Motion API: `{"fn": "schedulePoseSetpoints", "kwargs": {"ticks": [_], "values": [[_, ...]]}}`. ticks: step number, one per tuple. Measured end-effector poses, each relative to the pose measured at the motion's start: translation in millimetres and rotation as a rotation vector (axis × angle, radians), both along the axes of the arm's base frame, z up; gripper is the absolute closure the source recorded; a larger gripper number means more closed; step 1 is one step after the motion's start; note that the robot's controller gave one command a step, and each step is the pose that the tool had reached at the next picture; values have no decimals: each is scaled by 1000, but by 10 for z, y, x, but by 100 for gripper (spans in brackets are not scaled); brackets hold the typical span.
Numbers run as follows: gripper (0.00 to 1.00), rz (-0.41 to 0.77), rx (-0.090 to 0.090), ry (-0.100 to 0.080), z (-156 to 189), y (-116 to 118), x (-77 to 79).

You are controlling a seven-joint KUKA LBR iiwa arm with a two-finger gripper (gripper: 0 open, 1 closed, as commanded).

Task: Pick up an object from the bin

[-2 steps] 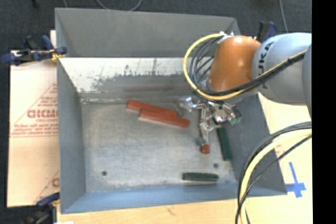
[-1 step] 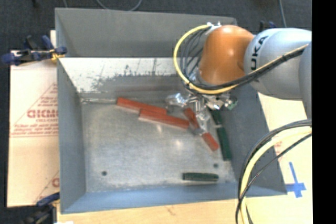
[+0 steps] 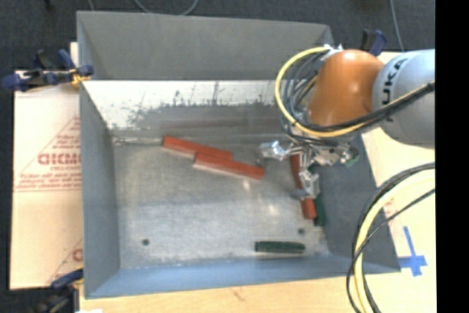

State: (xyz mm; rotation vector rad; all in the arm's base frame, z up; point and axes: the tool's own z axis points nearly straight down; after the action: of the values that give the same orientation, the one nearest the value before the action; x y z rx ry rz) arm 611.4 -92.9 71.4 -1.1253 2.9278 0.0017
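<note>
My gripper [image 3: 306, 166] hangs low at the right side of the bin, under the arm's orange cover. Directly below it a short red-brown stick [image 3: 309, 207] lies lengthwise toward the front right corner, with its upper end running up under the gripper. I cannot see whether the gripper touches it. To the left, two long red-brown sticks [image 3: 212, 157] lie side by side at a slant on the middle of the bin floor, their right end close to the gripper.
A dark green bar [image 3: 279, 248] lies flat along the front wall, right of centre. The arm and its looped cables cover the bin's back right corner. Bare floor stretches across the left and front of the bin.
</note>
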Motion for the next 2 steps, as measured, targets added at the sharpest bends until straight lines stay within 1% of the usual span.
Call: {"fn": "schedulePoseSetpoints", "kwargs": {"ticks": [1, 2], "values": [[0, -26, -1, -9, 865, 501, 18], [0, 73, 1, 0, 20, 1413, 401]]}}
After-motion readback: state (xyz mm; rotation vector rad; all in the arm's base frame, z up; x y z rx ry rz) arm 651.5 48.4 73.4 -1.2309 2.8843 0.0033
